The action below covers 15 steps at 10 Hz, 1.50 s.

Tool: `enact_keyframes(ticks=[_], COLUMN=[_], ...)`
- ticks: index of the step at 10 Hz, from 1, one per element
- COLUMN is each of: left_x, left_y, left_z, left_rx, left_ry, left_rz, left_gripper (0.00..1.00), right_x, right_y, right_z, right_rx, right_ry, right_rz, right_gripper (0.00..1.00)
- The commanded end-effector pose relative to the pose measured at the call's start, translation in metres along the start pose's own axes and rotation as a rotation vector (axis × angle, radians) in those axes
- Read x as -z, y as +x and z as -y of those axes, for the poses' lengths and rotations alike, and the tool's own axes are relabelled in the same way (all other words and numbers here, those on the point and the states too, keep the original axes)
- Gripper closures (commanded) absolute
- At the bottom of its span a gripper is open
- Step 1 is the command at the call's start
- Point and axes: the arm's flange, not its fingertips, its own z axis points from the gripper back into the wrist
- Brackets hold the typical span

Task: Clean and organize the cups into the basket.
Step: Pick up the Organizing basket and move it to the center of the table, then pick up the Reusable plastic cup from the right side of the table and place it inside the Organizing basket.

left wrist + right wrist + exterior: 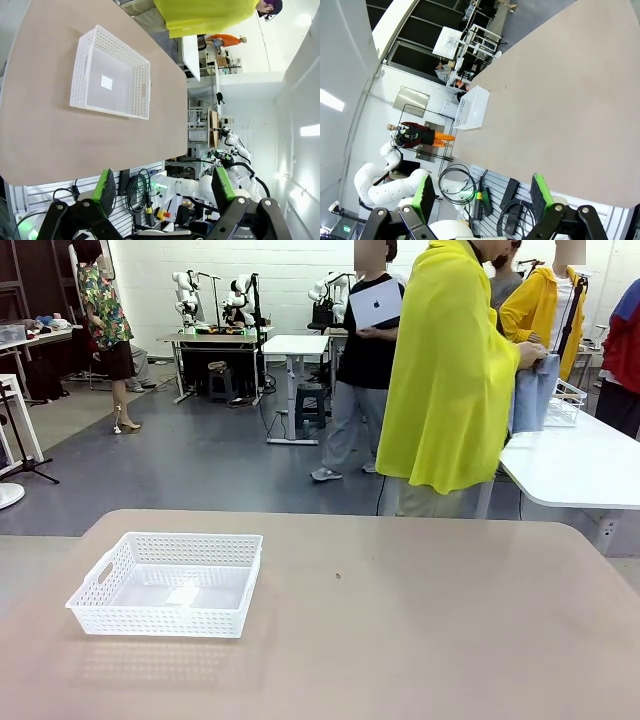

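nearby, basket [150, 622] on tan table [430, 625], person in yellow [445, 370] behind, left pincer [163, 184] apart, right pincer [483, 191] apart

Looks like you're parked in a robotics lab: bare grey floor [200, 455], white work tables [295, 344] dotted around, someone [362, 370] standing with a laptop [375, 303], coiled cables [136, 192] and a red stop button [161, 215] below your tan table [35, 140].

my left hand [164, 187]: green pads [106, 192] spread wide, gap bare | basket [110, 80]: white lattice, sits flat on desk [45, 140], small white patch on its floor, well apart from my hand | person [210, 15]: yellow top, at desk's far edge
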Motion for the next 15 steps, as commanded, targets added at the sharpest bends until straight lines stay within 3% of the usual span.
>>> enact_keyframes(ticks=[1, 15], left_x=[-0.0014, -0.0014], left_y=[-0.0010, -0.0010], left_z=[-0.0007, -0.0007], left_rx=[0.010, 0.010], left_ry=[-0.016, -0.016], left_rz=[0.004, 0.004], left_gripper=[0.00, 0.00], right_x=[0.0002, 0.0002], right_y=[-0.0044, -0.0044], right_z=[0.0011, 0.0011], right_rx=[-0.013, -0.013], right_ry=[0.015, 0.015], right_rz=[0.010, 0.010], right_gripper=[0.00, 0.00])
